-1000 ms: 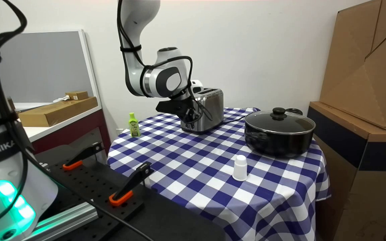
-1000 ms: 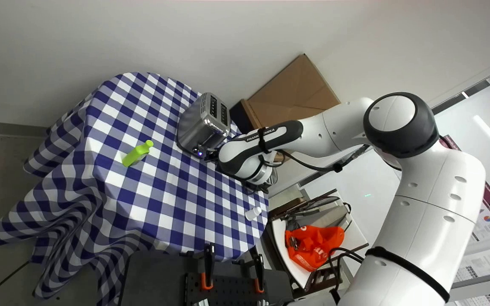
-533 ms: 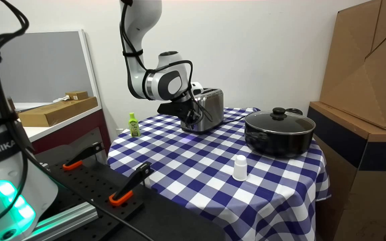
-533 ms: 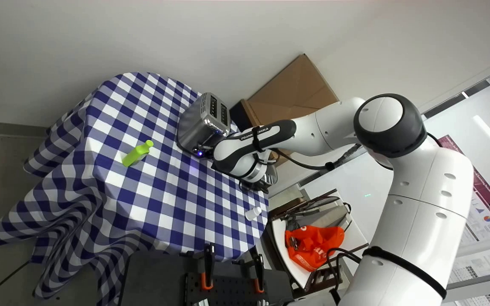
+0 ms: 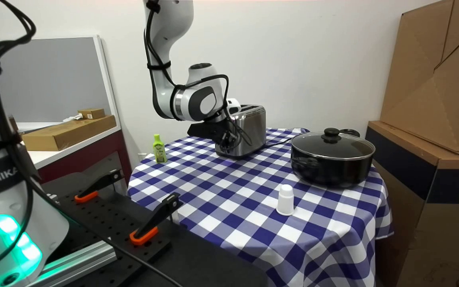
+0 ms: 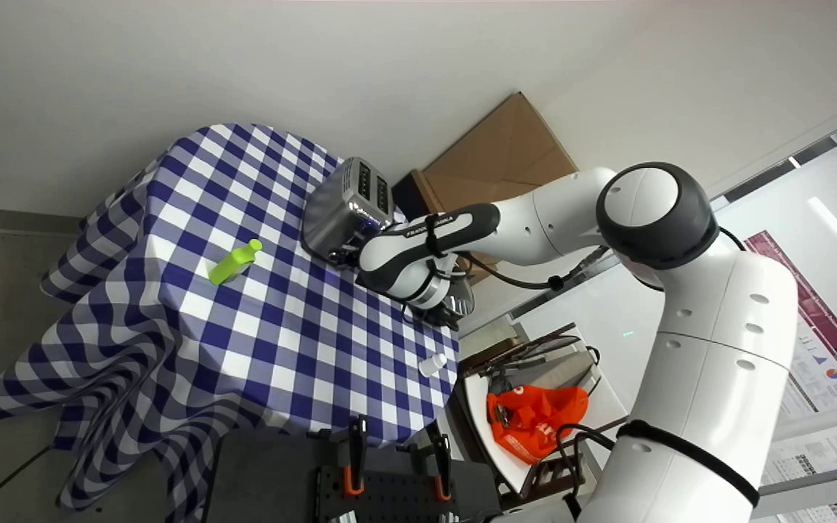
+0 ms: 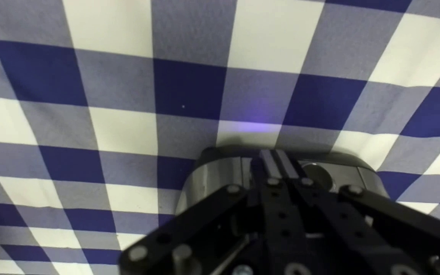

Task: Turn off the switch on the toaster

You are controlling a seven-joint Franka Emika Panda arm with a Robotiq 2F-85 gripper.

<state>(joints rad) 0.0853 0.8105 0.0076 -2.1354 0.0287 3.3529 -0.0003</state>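
The gripper (image 5: 228,143) partly hides the silver toaster (image 5: 256,129).

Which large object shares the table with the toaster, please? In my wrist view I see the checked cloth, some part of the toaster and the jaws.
Observer: A wide black pot, standing apart from the toaster in an exterior view.
Operator: Thank you. How does the toaster stand?
Observer: Upright; its slots face up in both exterior views.
Operator: Is there also something small?
Observer: Yes, a green bottle stands upright, also apart from the toaster.
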